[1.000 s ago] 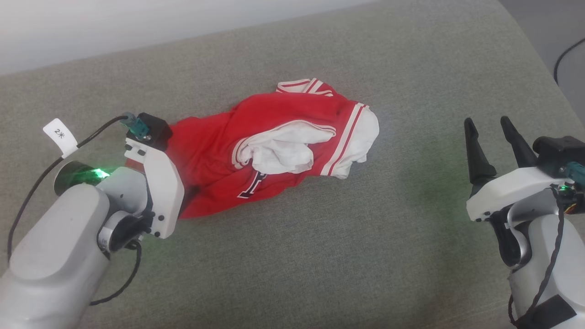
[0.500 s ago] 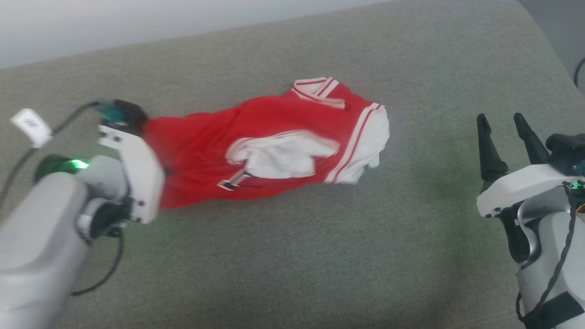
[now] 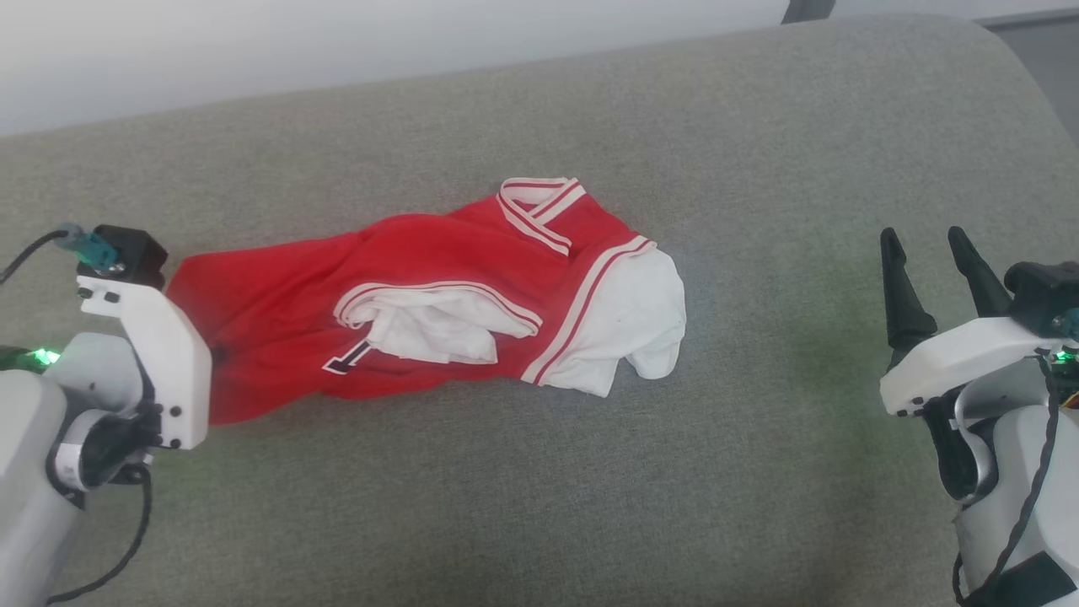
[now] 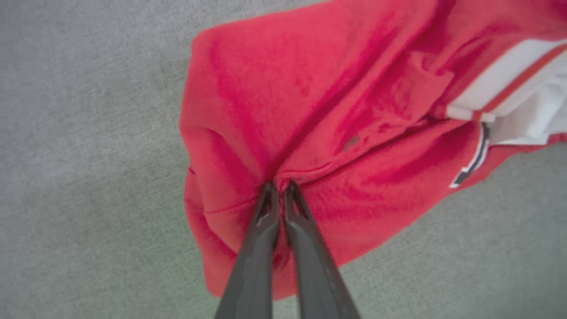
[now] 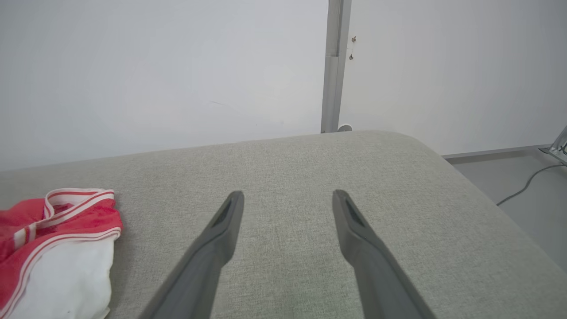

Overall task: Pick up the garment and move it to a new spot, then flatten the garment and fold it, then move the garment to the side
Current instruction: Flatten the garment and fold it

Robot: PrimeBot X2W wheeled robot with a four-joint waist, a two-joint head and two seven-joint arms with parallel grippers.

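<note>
One shirt point(image 3: 438, 287) lies crumpled on the grey cushion point(image 3: 590, 506); at nine o'clock the left gripper point(image 4: 279, 184) pinches its red edge, at three o'clock the right gripper point(image 3: 921, 233) stands spread.

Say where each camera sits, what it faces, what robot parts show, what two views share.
Head view: on the head, looking down at the shirt on the cushion; open right gripper lower right.
Left wrist view: on that wrist, looking along the left gripper shut on the shirt.
Right wrist view: on that wrist, looking past its open fingers over the cushion to a wall.
Shared: head and right wrist views show the collar.
</note>
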